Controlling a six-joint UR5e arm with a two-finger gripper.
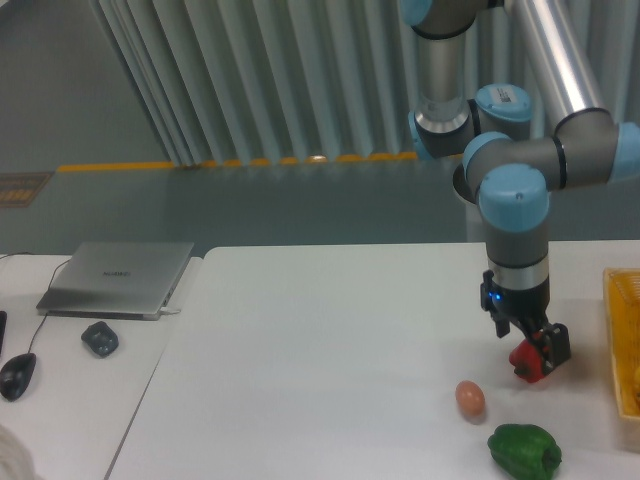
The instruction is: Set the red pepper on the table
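A green bell pepper [524, 450] is lying at the near edge of the table [320, 340], toward its right corner. Just behind it, a brownish egg [470, 398] is resting. Slightly farther back and right, the gripper [533, 356] is hovering open above the red pepper [525, 360], well clear of the tabletop. A yellow basket [622, 340] is sitting at the right edge.

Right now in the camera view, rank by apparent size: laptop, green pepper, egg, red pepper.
1. laptop, clearly largest
2. green pepper
3. egg and red pepper look about alike; the gripper hides part of the pepper, so I won't rank them.
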